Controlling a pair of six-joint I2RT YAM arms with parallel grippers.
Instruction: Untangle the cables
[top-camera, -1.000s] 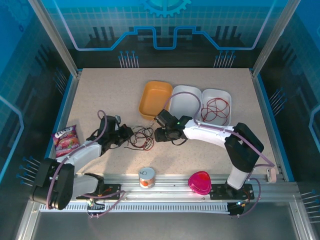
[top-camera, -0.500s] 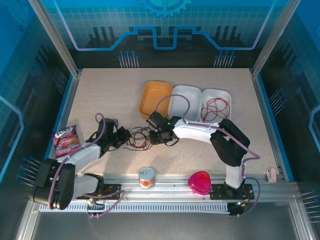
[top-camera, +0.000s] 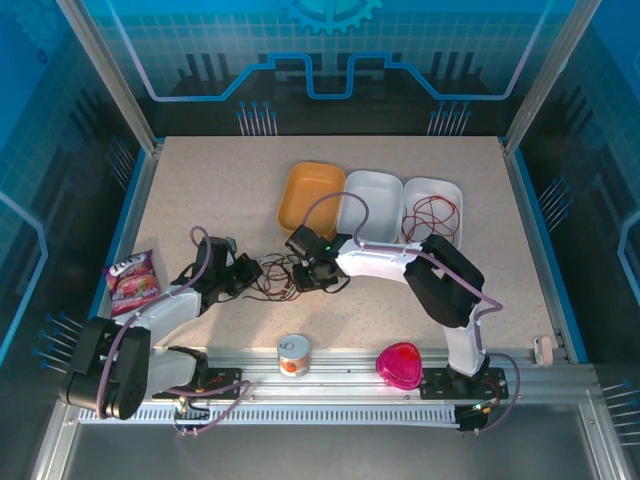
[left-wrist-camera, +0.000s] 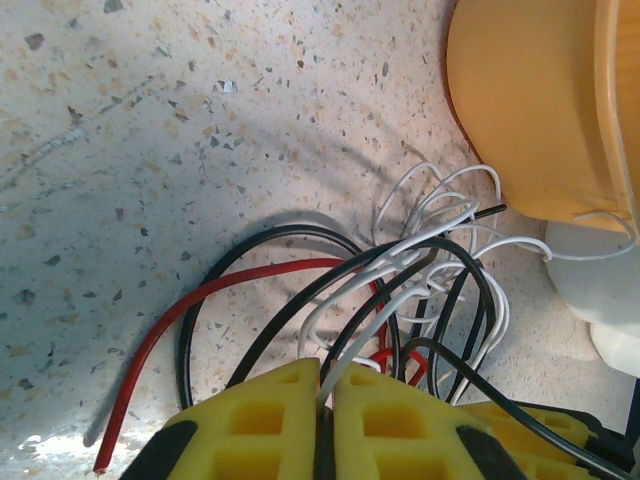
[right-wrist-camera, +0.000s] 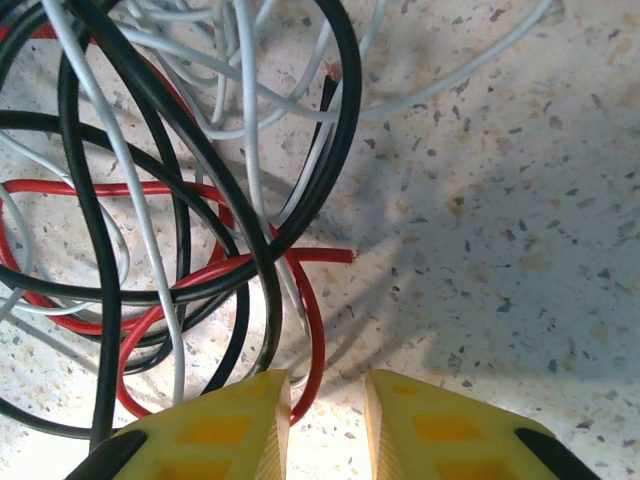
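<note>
Red, black and white cables (top-camera: 280, 278) lie knotted just before the orange bin (top-camera: 310, 197): left gripper (left-wrist-camera: 325, 375) clamped on a white strand (left-wrist-camera: 400, 262), right gripper (right-wrist-camera: 327, 385) gaping astride a red strand (right-wrist-camera: 300, 255), which likely next wants pinching and drawing clear.

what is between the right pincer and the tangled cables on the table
nothing visible. the right pincer is already at the edge of the cables, its jaws apart, and a red cable curves down into the gap between them, with no other object in between
</note>
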